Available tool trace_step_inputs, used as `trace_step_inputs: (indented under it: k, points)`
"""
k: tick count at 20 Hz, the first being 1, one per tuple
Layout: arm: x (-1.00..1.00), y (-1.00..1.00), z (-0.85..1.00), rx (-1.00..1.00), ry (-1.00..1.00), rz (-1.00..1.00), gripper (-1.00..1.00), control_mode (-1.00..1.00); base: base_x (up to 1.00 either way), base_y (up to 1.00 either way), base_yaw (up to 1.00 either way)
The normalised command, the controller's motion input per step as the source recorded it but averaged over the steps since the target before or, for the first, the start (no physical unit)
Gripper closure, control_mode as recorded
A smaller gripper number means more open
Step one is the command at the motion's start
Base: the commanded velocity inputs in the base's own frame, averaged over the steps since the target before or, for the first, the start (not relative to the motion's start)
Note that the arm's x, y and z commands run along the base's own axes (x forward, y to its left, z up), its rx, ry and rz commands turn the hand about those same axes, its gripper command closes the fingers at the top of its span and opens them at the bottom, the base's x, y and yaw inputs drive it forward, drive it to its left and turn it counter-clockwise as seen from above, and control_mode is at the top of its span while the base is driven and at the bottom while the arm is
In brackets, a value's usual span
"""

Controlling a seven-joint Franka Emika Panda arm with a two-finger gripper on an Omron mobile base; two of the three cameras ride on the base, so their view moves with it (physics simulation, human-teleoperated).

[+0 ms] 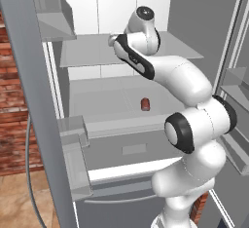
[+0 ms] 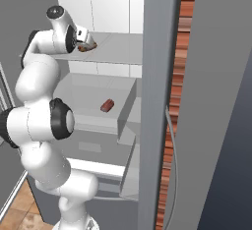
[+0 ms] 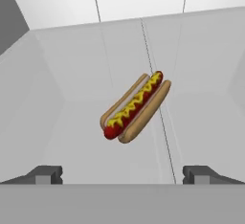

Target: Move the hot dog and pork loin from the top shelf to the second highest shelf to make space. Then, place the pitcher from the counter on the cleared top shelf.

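Observation:
The hot dog [image 3: 135, 106], a sausage with mustard in a bun, lies on the top shelf [image 1: 87, 52] of the open fridge. Part of the hot dog [image 2: 88, 47] also peeks out beside the hand in the right base view. My gripper [image 3: 123, 175] hovers just above and in front of it, open, with nothing between its fingertips [image 3: 45, 174]. The pork loin [image 1: 145, 104], a small reddish-brown piece, rests one level down on the second shelf [image 1: 107, 95]; from the right it is the pork loin [image 2: 107, 105] mid-shelf. The pitcher is out of view.
The fridge's left door [image 1: 34, 100] with its bins [image 1: 78, 159] stands open beside the arm. The right door [image 2: 167, 101] is open too, with a brick wall [image 2: 184, 22] behind it. A drawer [image 1: 131, 149] sits below the second shelf.

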Motion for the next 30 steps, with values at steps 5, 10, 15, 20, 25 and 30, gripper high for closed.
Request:
trace_step_inputs:
  k: [5,10,15,20,25,30]
  points:
    - [0.36,0.0,-0.02,0.0,0.04,-0.06,-1.0,-1.0,0.0,0.0,0.0]
    - [0.34,0.0,-0.08,0.0,0.04,-0.05,-1.0,-1.0,0.0,0.0,0.0]
    - [0.3,0.0,-0.21,0.0,0.06,-0.05,-1.0,-1.0,0.0,0.0,0.0]
    - [0.31,0.0,-0.23,0.0,0.05,-0.04,-1.0,-1.0,0.0,0.0,0.0]
    - [0.26,0.0,-0.25,0.0,0.05,-0.03,-1.0,-1.0,0.0,0.0,0.0]
    - [0.22,0.0,-0.3,0.0,0.06,-0.01,1.0,-1.0,0.0,0.0,0.0]
